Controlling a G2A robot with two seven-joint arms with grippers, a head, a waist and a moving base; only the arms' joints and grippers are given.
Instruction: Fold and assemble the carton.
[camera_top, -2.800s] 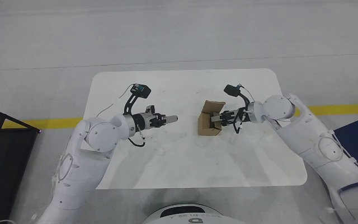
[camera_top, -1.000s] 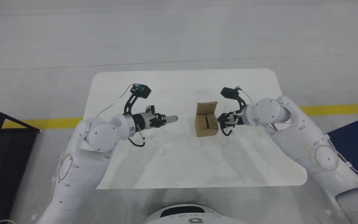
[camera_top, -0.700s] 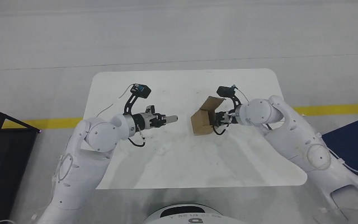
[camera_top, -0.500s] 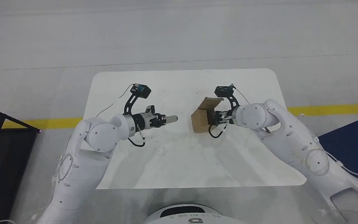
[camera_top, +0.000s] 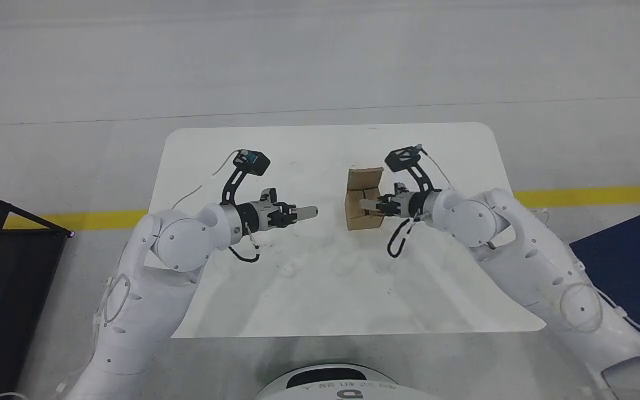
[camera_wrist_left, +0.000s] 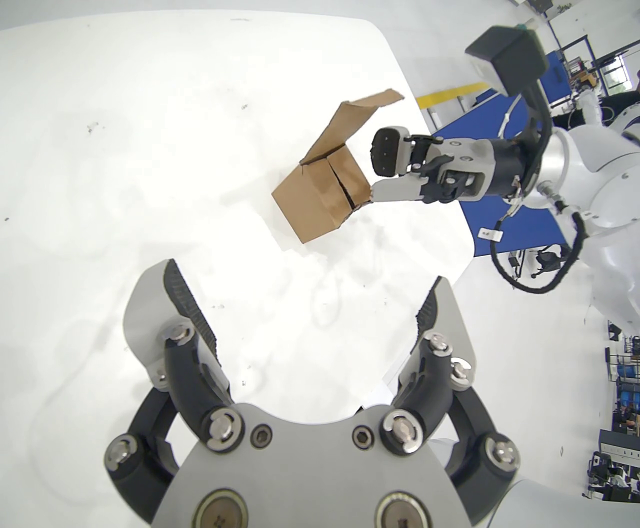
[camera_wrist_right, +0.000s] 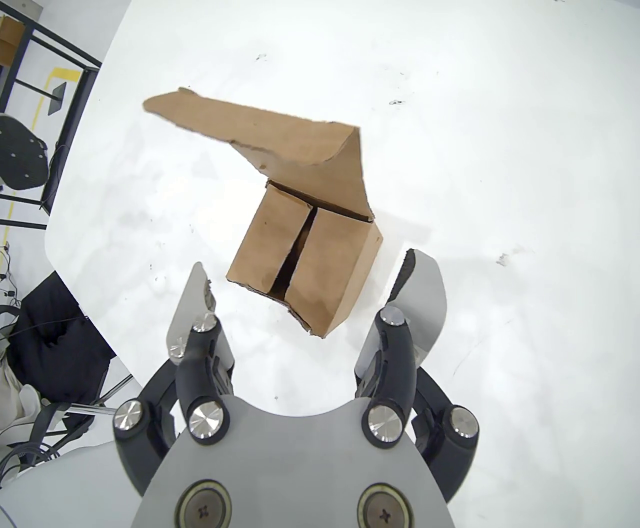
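White table (camera_top: 300, 290): carton (camera_top: 362, 200) centre-right, two end flaps folded in, lid flap (camera_wrist_right: 280, 135) sticking out, unfolded. Right gripper (camera_top: 378, 207) spread wide at flapped end, fingertips clear of carton, drawing away after letting go. Left gripper (camera_wrist_left: 305, 290) spread, empty, well apart, seemingly in reserve.

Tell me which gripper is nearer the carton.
Right. The right gripper sits open right at the flapped end of the carton; the left gripper, also open, hangs well apart from it across the table.
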